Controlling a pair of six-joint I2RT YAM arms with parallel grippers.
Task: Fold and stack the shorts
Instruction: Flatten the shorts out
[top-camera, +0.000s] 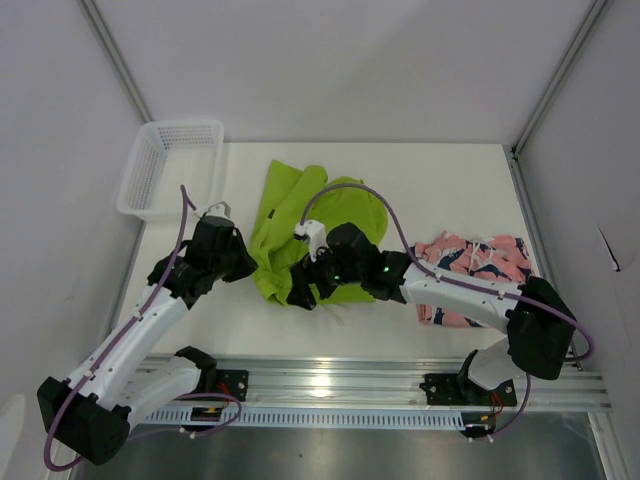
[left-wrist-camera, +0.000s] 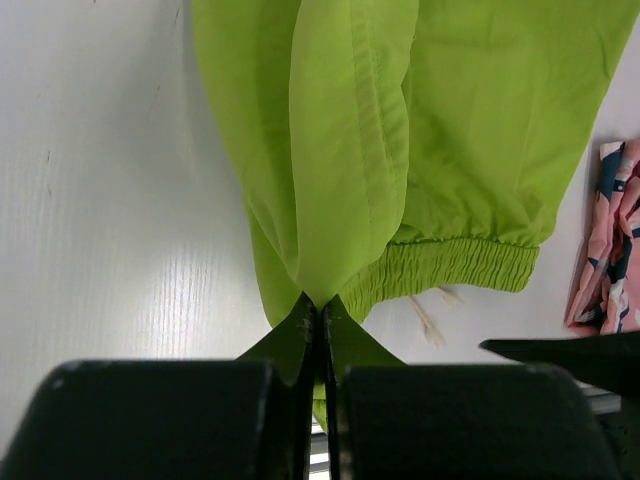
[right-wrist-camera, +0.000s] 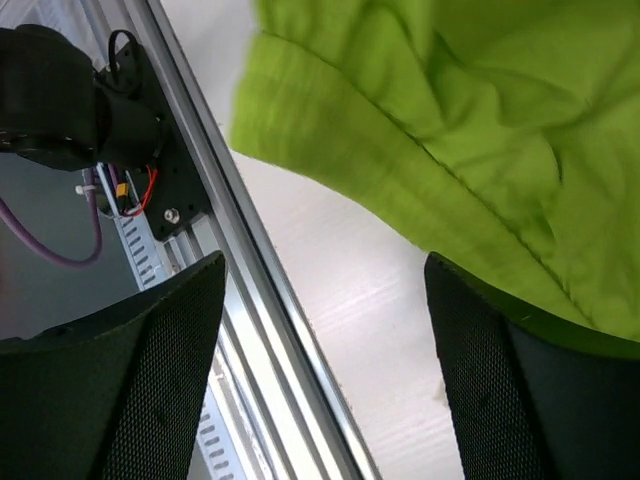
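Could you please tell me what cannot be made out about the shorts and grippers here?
- Top view: the right arm covers the middle of the green shorts and the near edge of the pink shorts.
- Left wrist view: the right edge cuts off most of the pink shorts, and the left gripper hides how much cloth it pinches.
- Right wrist view: by the open right gripper, the frame crops the green shorts, so which part this is stays unclear.

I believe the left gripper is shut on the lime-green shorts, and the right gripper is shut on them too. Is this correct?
Not quite. The left gripper is shut on the lime-green shorts, but the right gripper is open, its jaws wide apart; the right wrist view shows this.
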